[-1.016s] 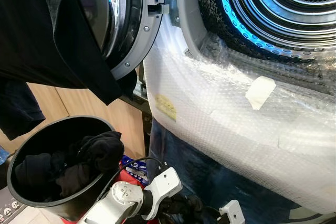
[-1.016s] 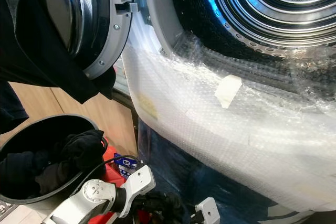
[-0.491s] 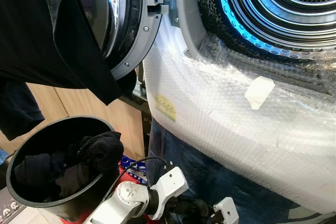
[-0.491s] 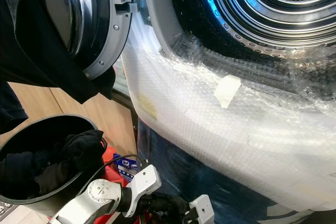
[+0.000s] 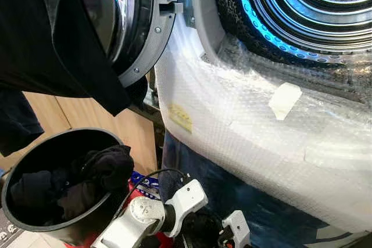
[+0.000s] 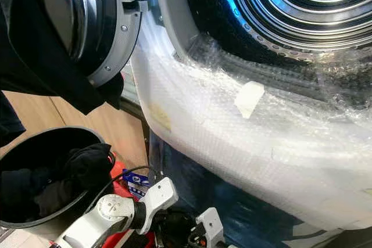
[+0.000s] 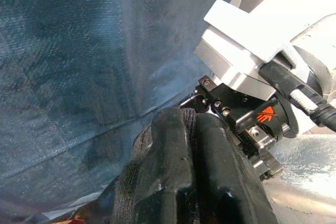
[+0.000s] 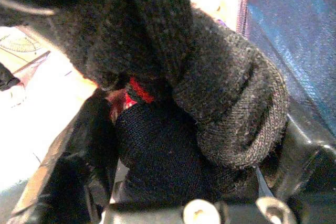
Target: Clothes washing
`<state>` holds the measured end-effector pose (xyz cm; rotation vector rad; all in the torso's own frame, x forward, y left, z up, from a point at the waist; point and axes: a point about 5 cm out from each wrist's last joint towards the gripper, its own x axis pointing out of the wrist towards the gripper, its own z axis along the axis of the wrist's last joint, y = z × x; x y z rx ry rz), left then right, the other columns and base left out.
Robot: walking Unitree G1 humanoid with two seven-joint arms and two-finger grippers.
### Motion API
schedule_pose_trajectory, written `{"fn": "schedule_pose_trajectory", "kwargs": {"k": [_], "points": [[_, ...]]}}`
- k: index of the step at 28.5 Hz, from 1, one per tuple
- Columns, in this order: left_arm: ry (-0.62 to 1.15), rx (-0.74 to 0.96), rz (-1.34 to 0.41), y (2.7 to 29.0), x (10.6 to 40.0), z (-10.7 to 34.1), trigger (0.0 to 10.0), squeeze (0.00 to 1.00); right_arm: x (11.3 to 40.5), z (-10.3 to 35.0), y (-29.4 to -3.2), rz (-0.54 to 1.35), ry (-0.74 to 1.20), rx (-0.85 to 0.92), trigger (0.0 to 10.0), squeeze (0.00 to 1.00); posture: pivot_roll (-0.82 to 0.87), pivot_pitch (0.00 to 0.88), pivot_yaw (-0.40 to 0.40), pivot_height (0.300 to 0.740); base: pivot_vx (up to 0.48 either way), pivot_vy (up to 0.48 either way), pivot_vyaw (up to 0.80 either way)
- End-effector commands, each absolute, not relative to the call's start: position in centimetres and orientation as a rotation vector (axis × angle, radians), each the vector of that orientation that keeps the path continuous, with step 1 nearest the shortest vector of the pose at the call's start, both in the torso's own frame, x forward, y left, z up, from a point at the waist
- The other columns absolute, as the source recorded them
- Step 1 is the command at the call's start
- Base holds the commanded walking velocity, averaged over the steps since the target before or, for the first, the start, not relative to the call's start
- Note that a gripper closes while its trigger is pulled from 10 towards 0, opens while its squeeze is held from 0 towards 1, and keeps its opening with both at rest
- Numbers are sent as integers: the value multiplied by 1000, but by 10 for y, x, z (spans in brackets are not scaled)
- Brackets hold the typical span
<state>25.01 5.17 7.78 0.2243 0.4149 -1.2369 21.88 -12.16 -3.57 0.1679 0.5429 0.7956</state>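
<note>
Washer [image 5: 244,137] w/ bubble-wrapped front, drum [image 5: 325,4] open above. Door [image 5: 136,21] swung left, black shirt [image 5: 52,39] draped over it. Bin [image 5: 26,225] on floor, dark clothes inside. Low by washer base: left gripper [image 7: 191,182] fingers pressed together on dark knit garment [image 8: 210,108]. Right gripper [image 8: 173,203] fingers spread around same bundle, knit wedged between. Risk: both claws on one piece — uneven lift could stretch or drop it; loose fold may snag wrap under drum lip.

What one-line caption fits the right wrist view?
Right hand open around a bunched dark knitted garment, blue washer panel behind.
</note>
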Motion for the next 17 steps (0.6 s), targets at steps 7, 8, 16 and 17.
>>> {"fn": "schedule_pose_trajectory", "kwargs": {"k": [7, 8, 16, 17], "points": [[404, 237, -1210, 54, 255, 80, 0, 0, 221, -34, -119, 787, 533, 177, 0, 0, 41, 123, -23, 740, 0, 0, 0], [402, 238, -1207, 55, 256, 80, 0, 0, 221, -34, -119, 788, 532, 176, 0, 0, 41, 123, -23, 740, 0, 0, 0], [394, 244, -1190, 56, 259, 82, 0, 0, 223, -33, -116, 803, 529, 165, 0, 0, 45, 122, -22, 740, 0, 0, 0], [393, 244, -1187, 56, 260, 82, 0, 0, 223, -33, -116, 805, 529, 164, 0, 0, 47, 122, -22, 740, 0, 0, 0]]}}
